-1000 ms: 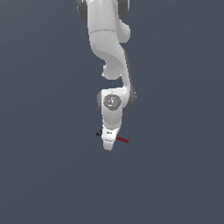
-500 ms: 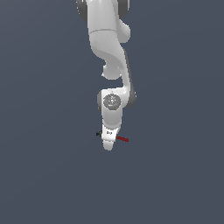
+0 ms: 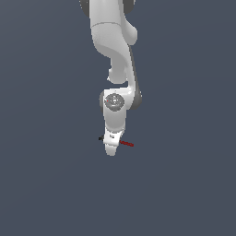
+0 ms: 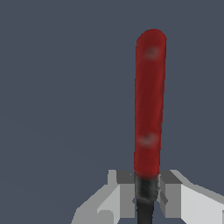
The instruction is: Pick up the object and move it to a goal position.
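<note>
My claw point(image 4: 146, 192) was clamped on the object point(image 4: 148, 105), a thin little stick with a dark red rod and a black end. In the wrist view I saw my 2 fingers point(image 4: 171, 192) pressed on both sides of the stick, right where the red rod met the black part. The red rod stuck far out past my fingers. In the exterior view my claw point(image 3: 112, 146) pointed down from my arm point(image 3: 112, 46), and the object point(image 3: 126, 144) poked out on both sides, the red rod toward the exterior view's right and a bit of black toward the exterior view's left. I could not tell if the stick was up off the gray surface point(image 3: 46, 184) or lying on it. I thought the stick was light and stiff, so it would not bend or sag. It was round and smooth, so it could slip or spin between my fingers. My hold was near 1 end, so the long red part could tip. I thought a slow move with a firm squeeze would be best.
</note>
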`<state>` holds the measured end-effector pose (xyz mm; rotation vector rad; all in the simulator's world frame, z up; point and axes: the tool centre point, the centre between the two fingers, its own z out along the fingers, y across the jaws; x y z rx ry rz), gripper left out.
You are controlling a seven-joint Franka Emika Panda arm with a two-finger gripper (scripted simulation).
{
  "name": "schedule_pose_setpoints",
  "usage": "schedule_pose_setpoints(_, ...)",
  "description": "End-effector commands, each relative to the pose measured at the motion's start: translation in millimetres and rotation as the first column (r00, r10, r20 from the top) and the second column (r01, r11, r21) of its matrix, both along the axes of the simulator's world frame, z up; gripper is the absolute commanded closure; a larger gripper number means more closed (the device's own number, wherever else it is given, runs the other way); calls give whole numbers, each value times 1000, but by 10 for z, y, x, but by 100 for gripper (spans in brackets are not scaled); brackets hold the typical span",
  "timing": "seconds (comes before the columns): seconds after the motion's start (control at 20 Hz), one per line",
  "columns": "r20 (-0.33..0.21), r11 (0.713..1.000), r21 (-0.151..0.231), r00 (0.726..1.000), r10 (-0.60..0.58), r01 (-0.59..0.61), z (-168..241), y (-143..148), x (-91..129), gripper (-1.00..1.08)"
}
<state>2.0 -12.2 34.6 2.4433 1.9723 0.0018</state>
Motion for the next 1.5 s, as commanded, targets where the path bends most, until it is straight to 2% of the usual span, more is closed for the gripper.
schedule_pose_setpoints(0.0,1,1000,0,1000,-1,1,137,-77,-18,108)
schedule_pose_setpoints(0.4,0,1000,-1,1000,1,-1,813,-446,-127,108)
schedule_pose_setpoints(1.45,0,1000,3,1000,2,-2,3106,-1683,-441,108)
